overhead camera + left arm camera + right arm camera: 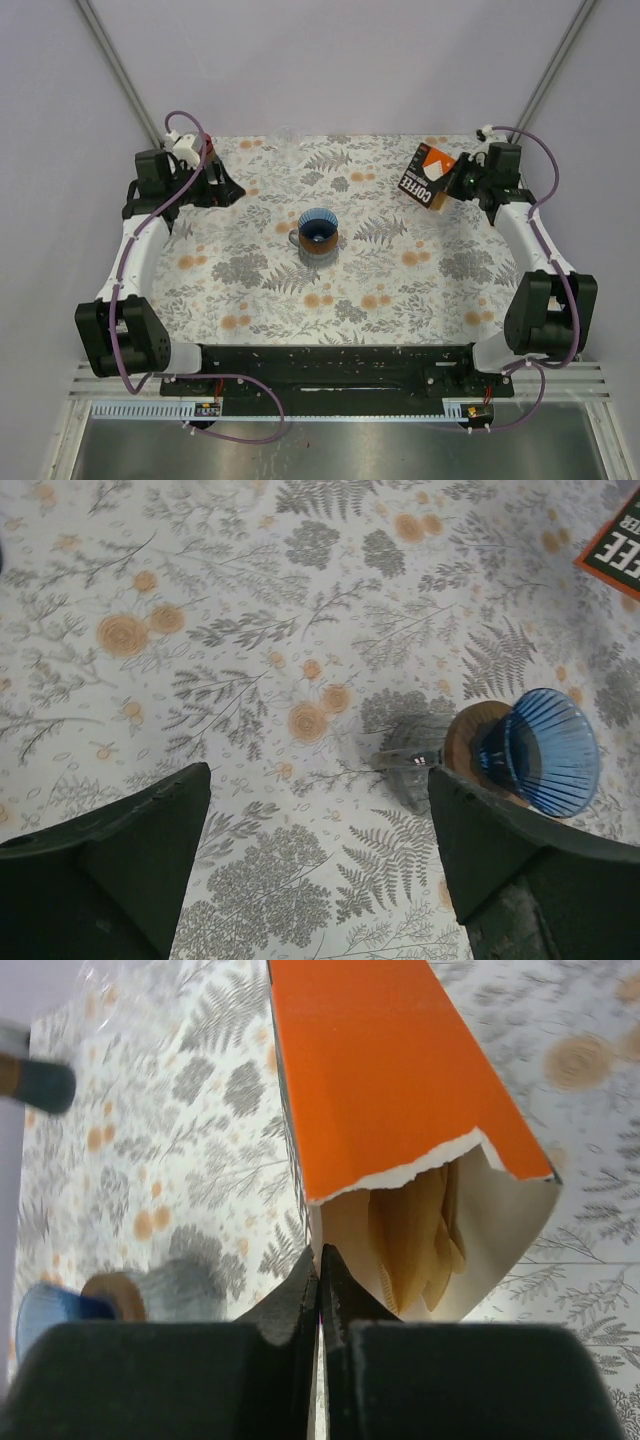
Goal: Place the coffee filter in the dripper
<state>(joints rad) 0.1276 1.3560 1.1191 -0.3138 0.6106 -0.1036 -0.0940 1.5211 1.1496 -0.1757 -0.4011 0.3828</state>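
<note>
While the right claw (319, 1265) pinched the box (380, 1070) at two o'clock, the open left claw (318, 777), I judged, should pull just one filter (415, 1230).

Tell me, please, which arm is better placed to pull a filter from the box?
Left, probably. The right gripper is shut on the box, whose open end shows the filters. The left gripper is open and free, with the dripper in its view.

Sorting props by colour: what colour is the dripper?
The dripper is blue and ribbed; best in the left wrist view.
</note>
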